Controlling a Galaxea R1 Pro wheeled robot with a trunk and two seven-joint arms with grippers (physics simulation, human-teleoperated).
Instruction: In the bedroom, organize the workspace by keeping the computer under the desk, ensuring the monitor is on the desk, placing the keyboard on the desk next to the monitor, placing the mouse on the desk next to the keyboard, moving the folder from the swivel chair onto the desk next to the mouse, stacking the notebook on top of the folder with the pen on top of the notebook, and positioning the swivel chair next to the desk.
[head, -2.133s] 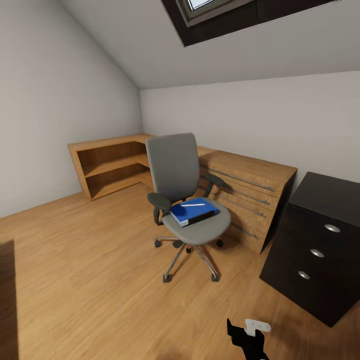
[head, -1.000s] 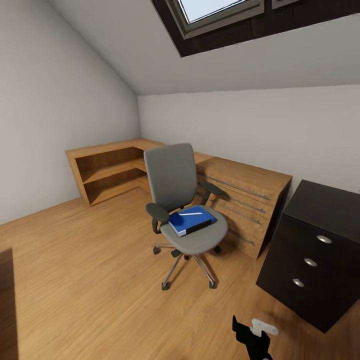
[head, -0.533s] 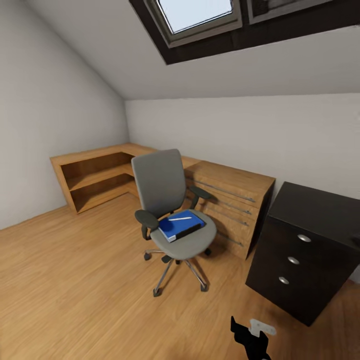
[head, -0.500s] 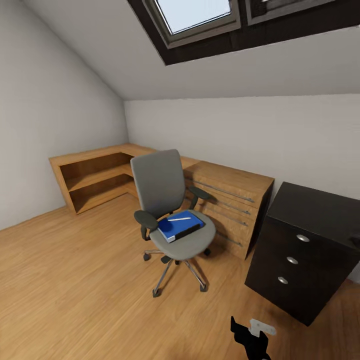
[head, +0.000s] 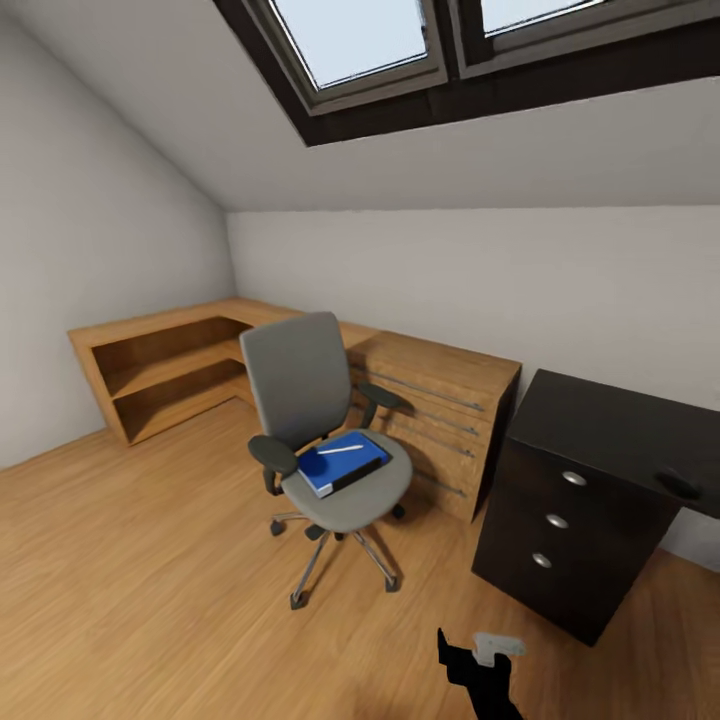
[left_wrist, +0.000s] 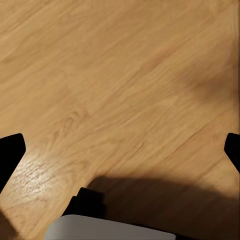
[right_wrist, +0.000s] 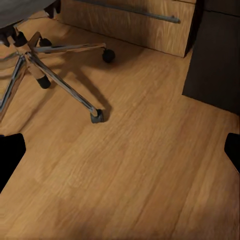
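At the far left a low wooden shelf unit (head: 160, 375) runs along the wall with two open shelves, turning the corner into one wooden drawer unit (head: 440, 420) with long metal rails across its front. In front of that corner stands one grey swivel chair (head: 310, 420) on a five-spoked base with castors; on its seat lies one blue folder (head: 335, 468), on top of it what looks like a blue notebook, though I cannot separate the two, and one white pen (head: 341, 449) across the top. Right of the chair, just beside the drawer unit, is one black cabinet (head: 590, 500) with three round silver knobs, and one small dark object (head: 678, 485) rests on its top at the right edge. The floor (head: 130, 580) is light wood planking, the walls are white, and the sloped ceiling holds two skylights (head: 440, 35) in a dark frame. Low in the head view the right gripper (head: 478, 655) hangs over the floor; both wrist views show dark fingertips wide apart at the frame edges, holding nothing.
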